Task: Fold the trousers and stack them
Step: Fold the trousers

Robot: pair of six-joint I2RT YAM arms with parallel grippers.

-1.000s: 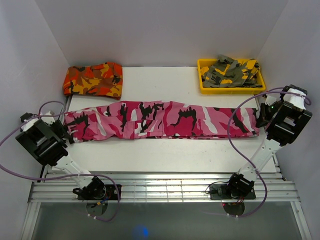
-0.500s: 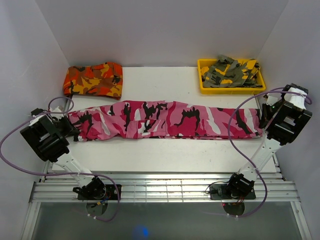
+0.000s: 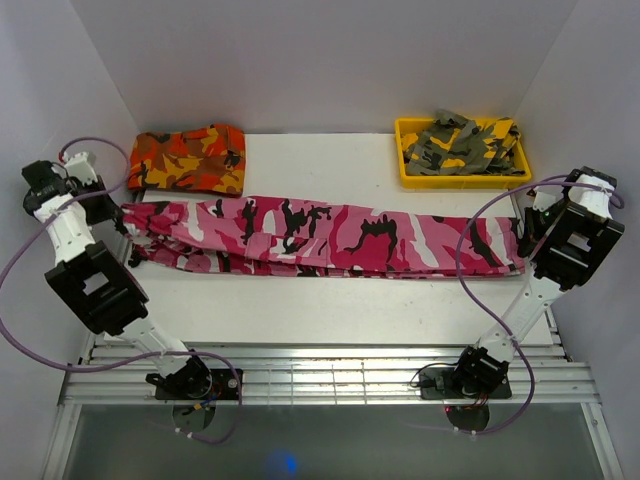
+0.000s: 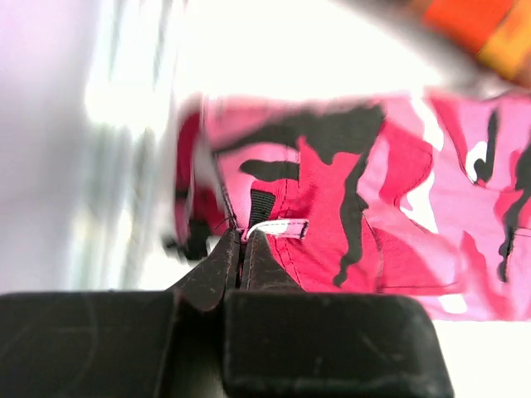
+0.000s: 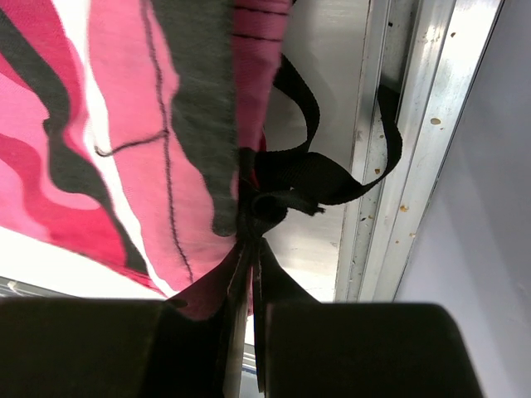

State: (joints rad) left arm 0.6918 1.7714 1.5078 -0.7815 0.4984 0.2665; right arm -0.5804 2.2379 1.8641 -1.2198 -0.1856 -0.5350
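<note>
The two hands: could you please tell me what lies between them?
The pink camouflage trousers lie stretched between the left hand and the right hand, each shut on one end, as the top view shows.

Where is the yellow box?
In the top view, the yellow box sits at the far right corner of the table, just behind the pink trousers, with olive-grey camouflage clothes inside.
</note>
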